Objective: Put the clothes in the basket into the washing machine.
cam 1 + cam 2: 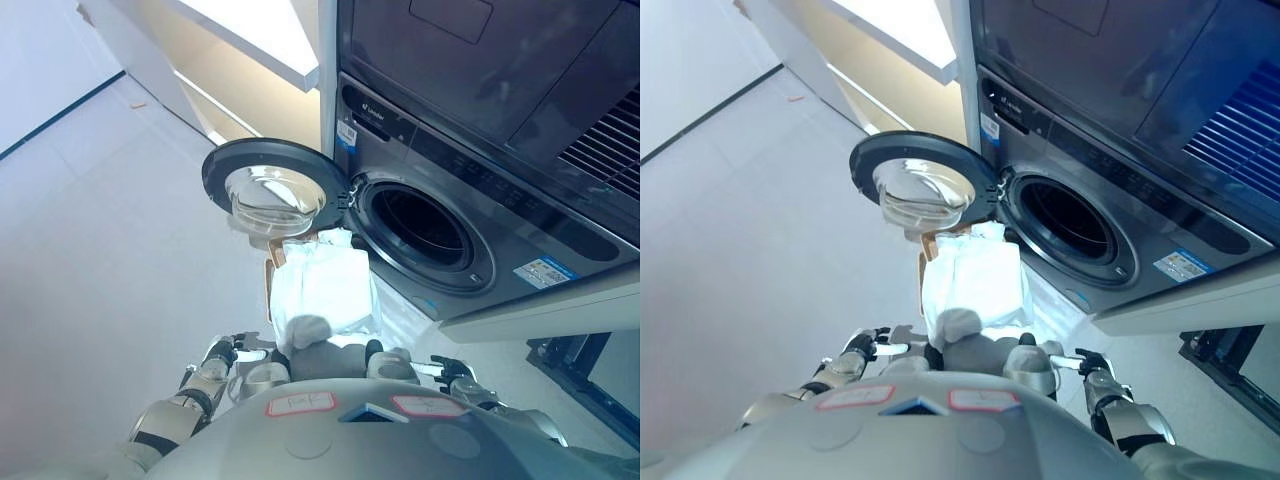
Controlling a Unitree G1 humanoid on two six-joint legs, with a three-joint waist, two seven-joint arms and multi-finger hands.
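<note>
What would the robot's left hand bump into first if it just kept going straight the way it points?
Probably the white clothes heaped just ahead of it. The left hand points forward toward the open washing machine, and the pile lies between them, though depth is hard to judge from this view.

Silver-grey arms, dark left hand [222, 352] and right hand [452, 370], white-tipped fingers.

White clothes [322, 290] heaped before open washing machine [430, 225].
</note>
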